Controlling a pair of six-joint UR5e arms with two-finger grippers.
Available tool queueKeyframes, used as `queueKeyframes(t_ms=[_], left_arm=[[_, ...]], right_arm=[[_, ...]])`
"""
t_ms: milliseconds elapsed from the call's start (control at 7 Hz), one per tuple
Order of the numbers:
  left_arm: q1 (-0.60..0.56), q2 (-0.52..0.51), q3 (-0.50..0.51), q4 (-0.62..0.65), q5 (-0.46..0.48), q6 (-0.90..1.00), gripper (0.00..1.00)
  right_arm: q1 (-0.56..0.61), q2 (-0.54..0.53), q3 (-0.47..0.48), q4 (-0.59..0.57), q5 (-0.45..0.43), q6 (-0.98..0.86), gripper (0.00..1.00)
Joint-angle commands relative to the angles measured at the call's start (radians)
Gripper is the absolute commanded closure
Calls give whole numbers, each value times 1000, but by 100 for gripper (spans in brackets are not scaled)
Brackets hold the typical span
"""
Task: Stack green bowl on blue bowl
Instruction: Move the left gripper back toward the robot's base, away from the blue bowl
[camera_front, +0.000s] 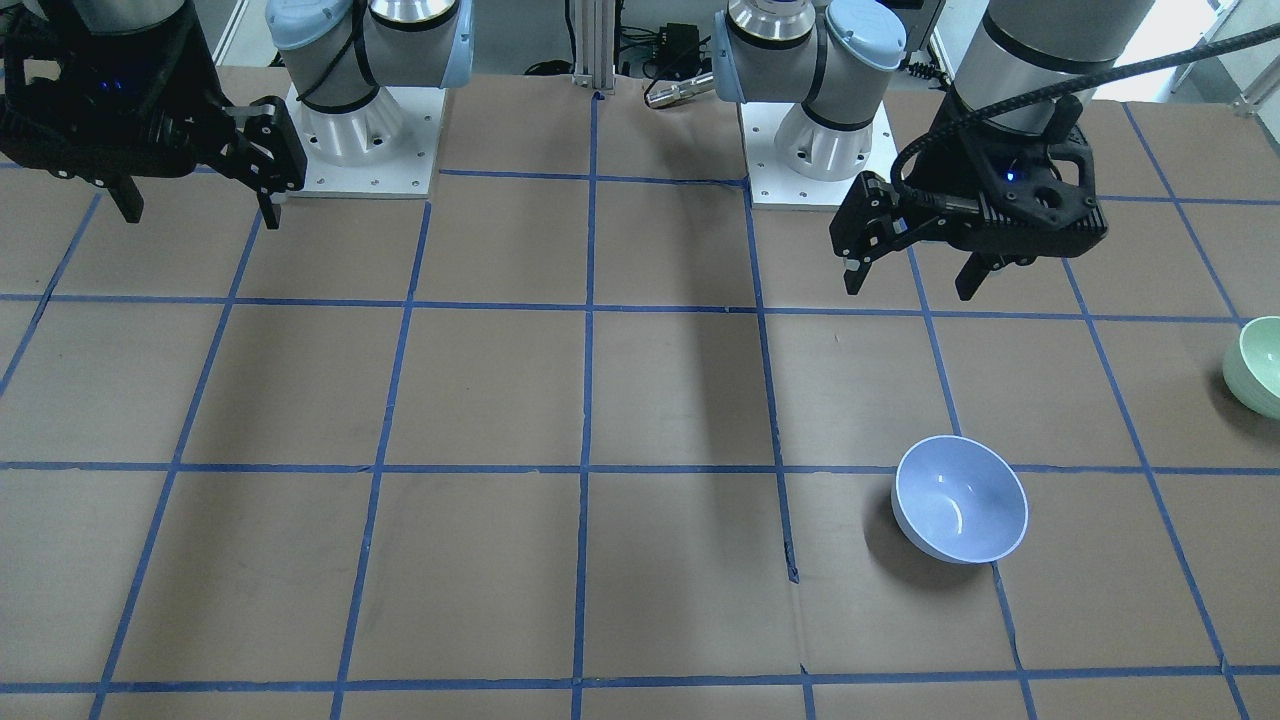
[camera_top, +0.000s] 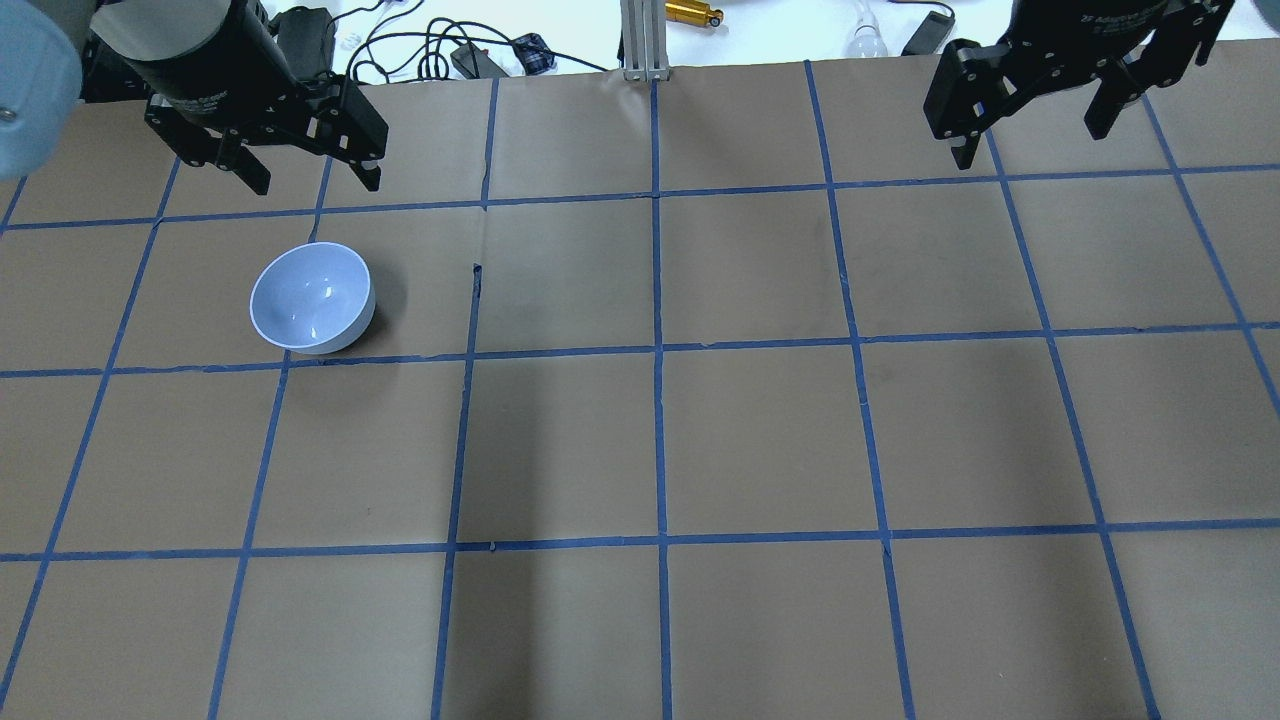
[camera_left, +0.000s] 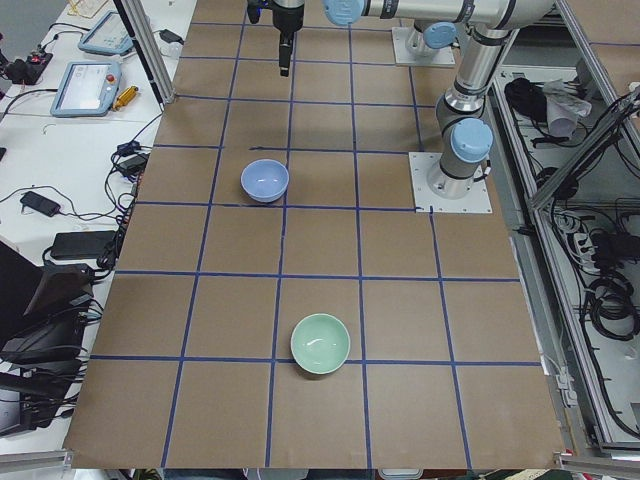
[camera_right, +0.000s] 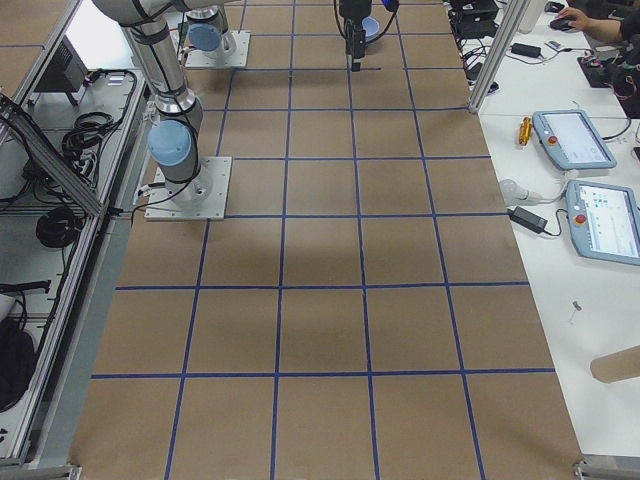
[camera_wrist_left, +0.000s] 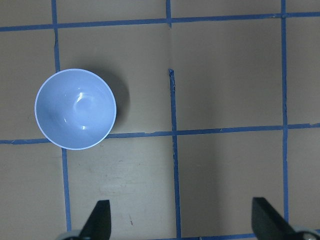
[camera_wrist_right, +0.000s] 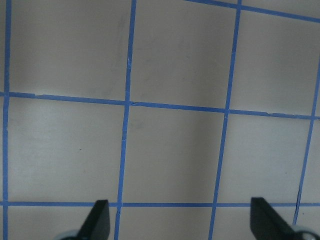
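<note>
Green bowl (camera_left: 320, 343) sits upright on the table (camera_left: 400, 420) near its left end, roughly midway between robot's and operators' edges. Blue bowl (camera_top: 312, 297) is upright too, well apart from it, further in on the left half and closer to the operators' edge. Left fingers (camera_wrist_left: 99, 220) are spread wide, empty, up in the air, blue bowl below and off to one side; right fingers (camera_wrist_right: 98, 220) likewise wide apart, empty, above the table's right half.

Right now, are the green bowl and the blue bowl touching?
Apart. The exterior left view shows bare table between the green bowl and the blue bowl.
</note>
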Motion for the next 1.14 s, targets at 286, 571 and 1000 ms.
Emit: queueKeyframes(t_ms=[286, 571, 1000], left_arm=[[9, 11, -1, -2, -6, 13, 0], [53, 8, -15, -3, -2, 136, 0], [178, 20, -29, -11, 1, 278, 0]], right_arm=[[0, 0, 0, 0, 0, 0, 0], [0, 0, 0, 0, -1, 0, 0], [0, 0, 0, 0, 0, 0, 0]])
